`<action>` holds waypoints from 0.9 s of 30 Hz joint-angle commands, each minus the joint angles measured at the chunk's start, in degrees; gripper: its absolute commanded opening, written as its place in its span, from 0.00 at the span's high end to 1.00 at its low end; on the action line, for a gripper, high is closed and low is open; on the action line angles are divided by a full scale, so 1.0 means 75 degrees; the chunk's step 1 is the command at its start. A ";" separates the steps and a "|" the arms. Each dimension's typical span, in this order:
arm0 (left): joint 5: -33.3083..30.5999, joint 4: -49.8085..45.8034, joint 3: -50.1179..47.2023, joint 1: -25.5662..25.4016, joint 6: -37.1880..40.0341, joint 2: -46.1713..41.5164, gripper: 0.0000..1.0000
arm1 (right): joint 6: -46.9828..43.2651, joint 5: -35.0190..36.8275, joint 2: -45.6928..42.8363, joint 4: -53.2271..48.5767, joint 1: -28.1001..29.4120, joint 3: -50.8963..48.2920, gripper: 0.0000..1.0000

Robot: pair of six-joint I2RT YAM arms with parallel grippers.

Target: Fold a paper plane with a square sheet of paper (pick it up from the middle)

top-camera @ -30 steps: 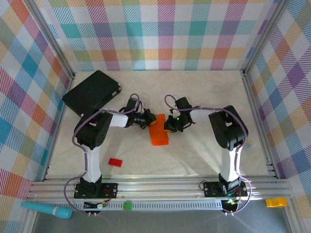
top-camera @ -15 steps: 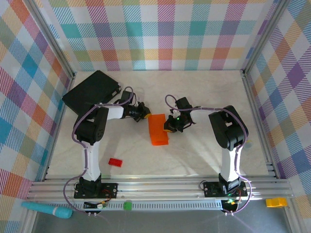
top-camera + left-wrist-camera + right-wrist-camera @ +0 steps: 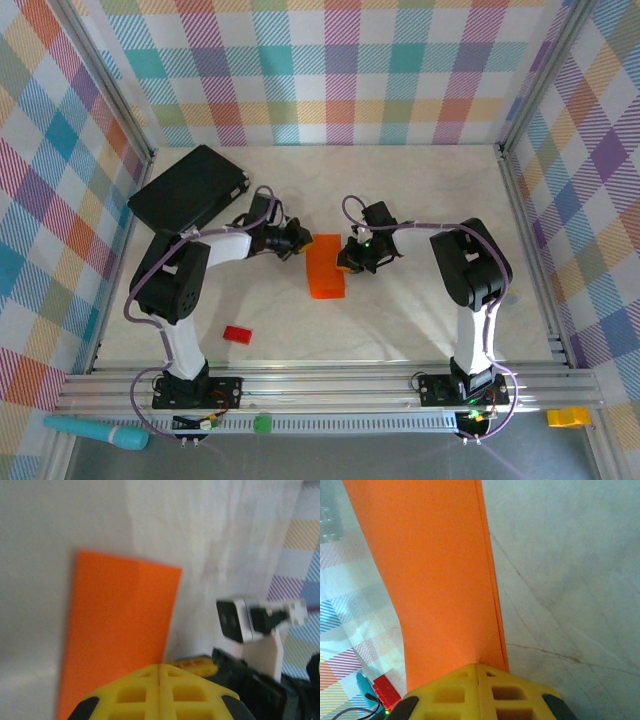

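- A thin bright orange sheet of paper [image 3: 325,268], folded into a long rectangle, is laid flat mid-way across the pale marbled counter [image 3: 430,190], between the two arms.
- The left gripper [image 3: 297,242] is held at the sheet's far left corner, its yellow fingers [image 3: 130,695] pressed together.
- The right gripper [image 3: 346,261] is set at the sheet's right edge, its fingers [image 3: 512,695] pressed together. Whether paper is pinched cannot be told.
- A flat black rectangular case [image 3: 188,188] is seen far left, and a small red rectangular block [image 3: 237,334] near the left arm's base.
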 commanded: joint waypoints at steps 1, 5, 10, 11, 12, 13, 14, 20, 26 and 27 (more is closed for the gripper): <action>-0.0234 0.0477 -0.0551 -0.0426 -0.0705 -0.0276 1.00 | 0.0382 0.2842 0.1454 -0.1764 0.0025 -0.1155 0.94; -0.0606 0.0431 -0.0809 -0.0775 -0.0872 -0.0435 1.00 | 0.0422 0.2842 0.1452 -0.1694 0.0024 -0.1194 0.94; -0.0803 0.0235 -0.0900 -0.1051 -0.0902 -0.0368 1.00 | 0.0433 0.2854 0.1453 -0.1672 0.0032 -0.1225 0.95; -0.0816 0.0282 -0.0959 -0.1063 -0.0929 -0.0355 1.00 | 0.0433 0.2854 0.1471 -0.1668 0.0024 -0.1229 0.95; -0.0817 0.0335 -0.1016 -0.1064 -0.0955 -0.0349 1.00 | 0.0424 0.2865 0.1479 -0.1667 0.0030 -0.1228 0.95; -0.0830 0.0389 -0.1073 -0.1064 -0.0980 -0.0341 1.00 | 0.0416 0.2877 0.1489 -0.1667 0.0031 -0.1230 0.95; -0.0842 0.0405 -0.1114 -0.1064 -0.0970 -0.0322 1.00 | 0.0411 0.2889 0.1498 -0.1662 0.0026 -0.1221 0.95; -0.1010 0.0042 -0.1463 -0.0980 -0.0626 -0.0288 1.00 | 0.0353 0.2971 0.1529 -0.1717 -0.0008 -0.1228 0.95; -0.1088 -0.0115 -0.2069 -0.0578 -0.0466 -0.0615 1.00 | 0.0271 0.3050 0.1564 -0.1793 -0.0035 -0.1206 0.95; -0.1093 -0.0204 -0.2141 -0.0508 -0.0417 -0.0720 1.00 | 0.0265 0.3053 0.1559 -0.1811 -0.0040 -0.1195 0.95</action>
